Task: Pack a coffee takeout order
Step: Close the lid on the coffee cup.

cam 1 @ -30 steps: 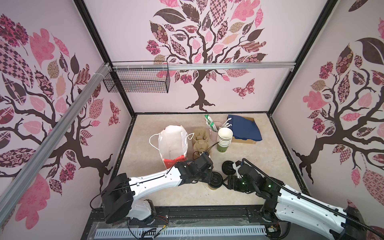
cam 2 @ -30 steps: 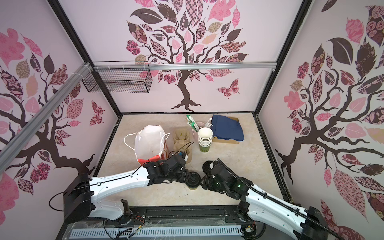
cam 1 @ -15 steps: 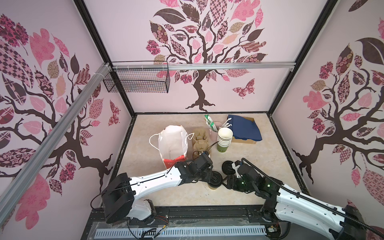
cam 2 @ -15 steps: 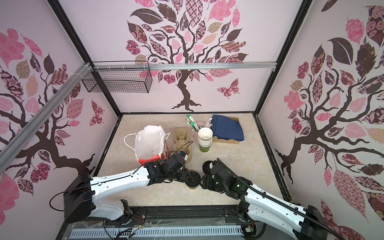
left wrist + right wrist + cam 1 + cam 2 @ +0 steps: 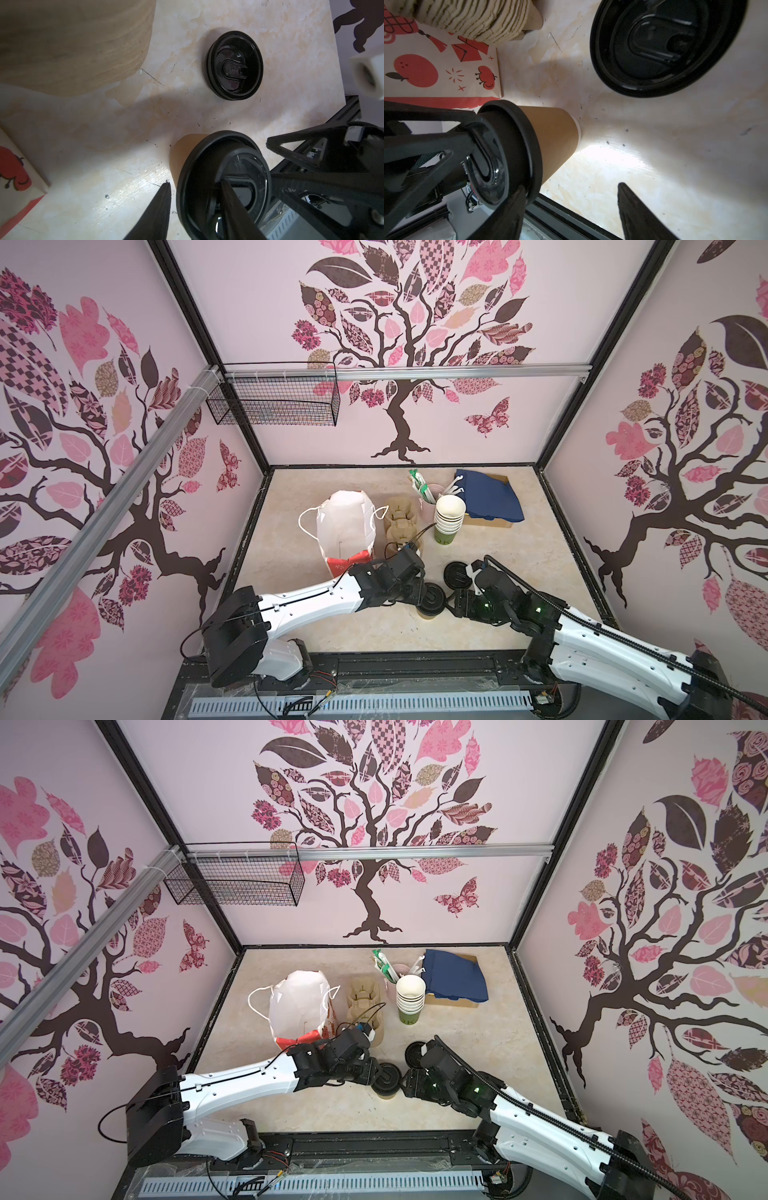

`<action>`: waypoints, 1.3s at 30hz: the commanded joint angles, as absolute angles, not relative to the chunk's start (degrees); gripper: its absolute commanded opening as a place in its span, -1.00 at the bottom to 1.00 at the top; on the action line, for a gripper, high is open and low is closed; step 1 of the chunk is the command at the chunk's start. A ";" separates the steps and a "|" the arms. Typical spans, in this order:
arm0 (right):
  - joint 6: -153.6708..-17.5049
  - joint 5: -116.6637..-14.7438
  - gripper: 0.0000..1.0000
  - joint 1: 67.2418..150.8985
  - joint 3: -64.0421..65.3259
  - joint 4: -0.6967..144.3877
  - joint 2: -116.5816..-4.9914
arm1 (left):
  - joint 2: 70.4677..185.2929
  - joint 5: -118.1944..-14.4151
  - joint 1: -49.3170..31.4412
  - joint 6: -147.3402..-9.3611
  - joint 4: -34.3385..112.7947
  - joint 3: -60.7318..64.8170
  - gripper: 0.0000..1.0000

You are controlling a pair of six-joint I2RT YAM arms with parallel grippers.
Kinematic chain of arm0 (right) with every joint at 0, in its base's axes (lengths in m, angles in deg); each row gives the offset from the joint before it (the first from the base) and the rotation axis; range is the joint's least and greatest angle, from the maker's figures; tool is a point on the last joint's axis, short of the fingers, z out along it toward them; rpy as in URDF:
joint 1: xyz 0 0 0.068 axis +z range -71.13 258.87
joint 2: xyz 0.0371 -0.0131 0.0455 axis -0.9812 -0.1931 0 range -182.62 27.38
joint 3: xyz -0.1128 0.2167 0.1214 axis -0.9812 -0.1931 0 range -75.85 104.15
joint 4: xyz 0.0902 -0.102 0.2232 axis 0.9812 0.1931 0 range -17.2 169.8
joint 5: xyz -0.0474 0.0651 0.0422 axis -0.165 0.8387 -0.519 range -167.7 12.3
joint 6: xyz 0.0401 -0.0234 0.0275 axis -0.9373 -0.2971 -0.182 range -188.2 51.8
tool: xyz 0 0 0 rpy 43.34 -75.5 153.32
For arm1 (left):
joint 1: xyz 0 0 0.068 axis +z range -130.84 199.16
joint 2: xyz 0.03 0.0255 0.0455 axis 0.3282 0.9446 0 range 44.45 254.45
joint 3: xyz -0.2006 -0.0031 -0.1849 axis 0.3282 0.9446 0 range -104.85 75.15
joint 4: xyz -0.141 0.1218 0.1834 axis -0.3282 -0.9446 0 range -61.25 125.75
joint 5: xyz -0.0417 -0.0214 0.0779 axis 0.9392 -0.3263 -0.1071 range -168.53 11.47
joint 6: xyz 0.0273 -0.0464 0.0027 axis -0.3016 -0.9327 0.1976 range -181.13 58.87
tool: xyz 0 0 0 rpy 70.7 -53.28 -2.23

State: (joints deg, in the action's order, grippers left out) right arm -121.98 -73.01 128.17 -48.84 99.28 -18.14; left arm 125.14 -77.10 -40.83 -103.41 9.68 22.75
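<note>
A small brown paper cup (image 5: 429, 611) with a black lid (image 5: 197, 166) stands near the table's front edge. My left gripper (image 5: 195, 182) is open over it, one finger resting over the lid's top and the other beside the cup wall, a sliver of table showing between. My right gripper (image 5: 571, 186) is open wide on the cup's other side, with one fingertip (image 5: 519, 199) at the lid's rim. The tan pulp carrier (image 5: 401, 522) sits mid-table beside the bag. A navy napkin (image 5: 490, 497) lies on a cardboard box at the back right.
A spare black lid (image 5: 457, 574) lies flat just behind the cup. A white paper bag (image 5: 345, 522) with red print stands to the left. A stack of lidless cups (image 5: 449, 518) and a pink cup of straws (image 5: 428, 499) stand behind. The black table edge runs close in front.
Cup and both arms stay where they were. Both grippers' jaws stand a little wider than a second ago.
</note>
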 commanded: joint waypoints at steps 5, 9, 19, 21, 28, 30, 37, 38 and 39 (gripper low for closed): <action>-118.93 -75.03 0.55 127.91 -43.15 102.81 -18.25 | 124.37 -78.15 -41.13 -100.68 6.56 19.74 -0.06; -117.82 -73.16 0.60 127.91 -42.17 101.80 -19.67 | 122.67 -79.27 -41.24 -100.03 6.49 18.48 0.02; -118.60 -67.60 0.84 127.91 -45.70 93.33 -22.16 | 118.02 -86.19 -42.82 -100.94 -1.66 18.15 0.07; -118.90 -67.59 0.85 127.91 -45.95 92.61 -22.41 | 116.87 -88.88 -43.53 -101.55 -3.89 18.97 0.03; -119.33 -69.12 0.89 127.91 -47.13 91.63 -22.72 | 117.22 -85.72 -43.83 -103.37 -3.53 22.21 0.03; -119.84 -69.35 0.89 127.91 -47.73 91.35 -22.72 | 117.90 -84.73 -43.82 -104.63 -2.53 22.82 0.03; -119.97 -69.00 0.87 127.91 -48.06 90.86 -22.45 | 117.82 -82.01 -43.86 -106.78 1.90 24.85 0.04; -119.97 -68.82 0.87 127.91 -48.08 90.73 -22.56 | 118.05 -81.45 -43.81 -106.83 2.10 25.03 0.04; -119.97 -68.74 0.87 127.91 -48.08 90.64 -22.63 | 118.25 -80.91 -43.86 -106.99 2.17 25.21 0.04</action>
